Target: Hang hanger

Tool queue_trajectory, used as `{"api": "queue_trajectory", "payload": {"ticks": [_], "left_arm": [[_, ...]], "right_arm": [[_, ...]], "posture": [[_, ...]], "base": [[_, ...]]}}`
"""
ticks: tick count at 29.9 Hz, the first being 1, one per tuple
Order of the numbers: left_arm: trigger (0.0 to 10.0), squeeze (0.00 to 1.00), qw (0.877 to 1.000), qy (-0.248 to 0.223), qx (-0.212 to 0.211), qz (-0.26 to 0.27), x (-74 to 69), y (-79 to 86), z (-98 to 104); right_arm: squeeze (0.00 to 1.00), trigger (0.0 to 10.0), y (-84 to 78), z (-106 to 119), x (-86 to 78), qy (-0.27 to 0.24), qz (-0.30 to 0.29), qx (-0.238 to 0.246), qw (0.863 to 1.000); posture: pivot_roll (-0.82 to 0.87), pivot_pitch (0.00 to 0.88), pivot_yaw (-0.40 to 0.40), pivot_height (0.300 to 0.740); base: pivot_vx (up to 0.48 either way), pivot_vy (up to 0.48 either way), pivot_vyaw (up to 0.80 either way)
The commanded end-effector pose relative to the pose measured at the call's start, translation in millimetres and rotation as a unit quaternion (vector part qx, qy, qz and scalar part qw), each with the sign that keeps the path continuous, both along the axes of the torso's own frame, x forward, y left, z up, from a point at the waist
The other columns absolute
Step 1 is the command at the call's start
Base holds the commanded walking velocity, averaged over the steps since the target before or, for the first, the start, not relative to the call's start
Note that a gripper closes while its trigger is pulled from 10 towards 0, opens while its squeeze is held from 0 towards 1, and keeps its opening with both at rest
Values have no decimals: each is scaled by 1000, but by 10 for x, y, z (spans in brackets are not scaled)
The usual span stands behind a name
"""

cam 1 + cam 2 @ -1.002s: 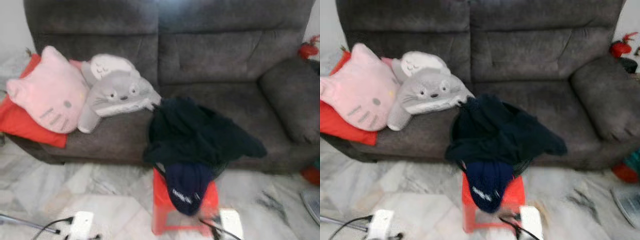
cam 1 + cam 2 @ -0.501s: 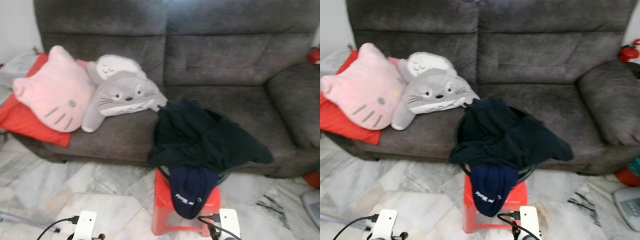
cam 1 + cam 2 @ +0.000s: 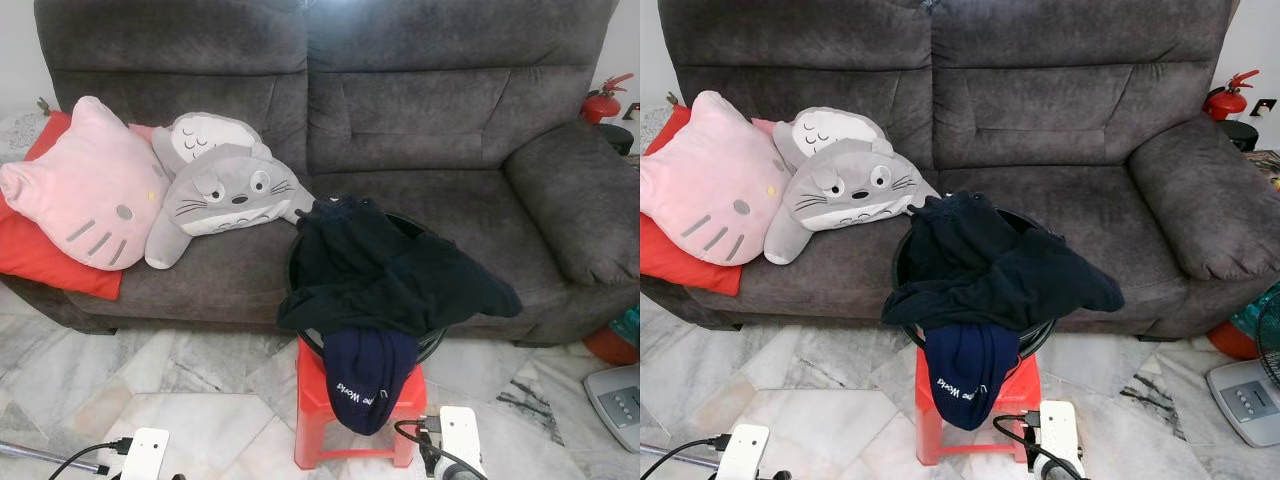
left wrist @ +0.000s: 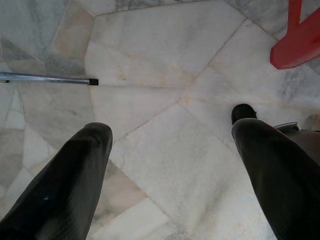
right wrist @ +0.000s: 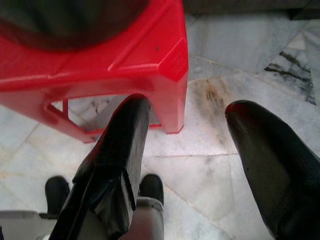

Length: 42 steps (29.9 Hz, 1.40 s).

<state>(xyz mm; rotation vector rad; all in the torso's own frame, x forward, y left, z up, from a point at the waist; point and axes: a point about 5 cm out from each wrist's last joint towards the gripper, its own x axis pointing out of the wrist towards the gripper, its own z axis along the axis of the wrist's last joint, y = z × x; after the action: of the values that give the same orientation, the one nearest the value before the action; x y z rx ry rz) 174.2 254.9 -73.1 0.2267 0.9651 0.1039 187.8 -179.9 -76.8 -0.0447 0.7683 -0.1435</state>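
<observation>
Risk: I see no hanger; it may lie buried under the dark clothes (image 3: 385, 270) heaped in the black basket (image 3: 1032, 336) on the red stool (image 3: 312, 400), so a grab could snag fabric. Left gripper (image 4: 170, 165) and right gripper (image 5: 187, 150): low, empty, fingers spread.

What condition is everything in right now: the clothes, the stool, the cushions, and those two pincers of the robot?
Dark clothes: heaped in a black basket, spilling over its rim.
Navy garment: hanging down over the stool's front.
Red stool: upright, carrying the basket.
Pink cushion: leaning on the sofa.
Grey plush: lying on the seat.
Left pincer: open, empty.
Right pincer: open, empty.
</observation>
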Motion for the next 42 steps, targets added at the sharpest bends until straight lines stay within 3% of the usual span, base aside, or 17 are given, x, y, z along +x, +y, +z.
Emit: {"api": "queue_trajectory", "payload": {"ticks": [1, 8, 11, 21, 22, 23, 25, 30, 36, 42], "left_arm": [[10000, 0, 1000, 9, -2, -4, -35, -28, -27], [10000, 0, 1000, 7, -9, -14, 20, -210, -55], [10000, 0, 1000, 1, -12, -19, 111, -303, -36], [10000, 0, 1000, -6, -12, -21, 184, -338, -9], [10000, 0, 1000, -7, -11, -21, 200, -342, -2], [10000, 0, 1000, -8, -11, -22, 206, -343, 1], [10000, 0, 1000, -9, -11, -22, 217, -343, 7], [10000, 0, 1000, -11, -11, -21, 238, -338, 19], [10000, 0, 1000, -13, -10, -19, 255, -333, 28], [10000, 0, 1000, -16, -7, -22, 292, -345, 45]], "right_arm": [[0, 10000, -17, 8, -7, -10, -14, 0, 1000], [0, 10000, -20, 26, 20, -19, -21, -4, 1000], [0, 10000, -23, 48, 62, -21, 13, -28, 999], [0, 10000, -29, 98, 117, -49, -3, -29, 998], [0, 10000, -154, 266, -215, -153, -16, -33, 988], [0, 10000, -208, 420, -367, -197, -13, -47, 979], [0, 10000, -245, 589, -478, -234, -2, -69, 970], [0, 10000, -236, 775, -430, -271, 18, -97, 958], [0, 10000, -284, 1072, -381, -298, 2, -127, 946], [0, 10000, -386, 1543, -58, -376, -6, -160, 913]], "posture": [[-159, 51, 42, 740], [-183, 40, 45, 740], [-196, 35, 48, 740], [-215, 21, 58, 740], [-217, 15, 60, 740], [-217, 14, 60, 740], [-219, 10, 61, 740], [-224, 4, 64, 740], [-225, 0, 66, 740], [-232, 0, 71, 740]], "base": [[0, 0, 0], [0, 0, 0], [0, 0, 0], [0, 0, 0], [0, 0, 0], [0, 0, 0], [0, 0, 0], [0, 0, 0], [0, 0, 0], [0, 0, 0]]}}
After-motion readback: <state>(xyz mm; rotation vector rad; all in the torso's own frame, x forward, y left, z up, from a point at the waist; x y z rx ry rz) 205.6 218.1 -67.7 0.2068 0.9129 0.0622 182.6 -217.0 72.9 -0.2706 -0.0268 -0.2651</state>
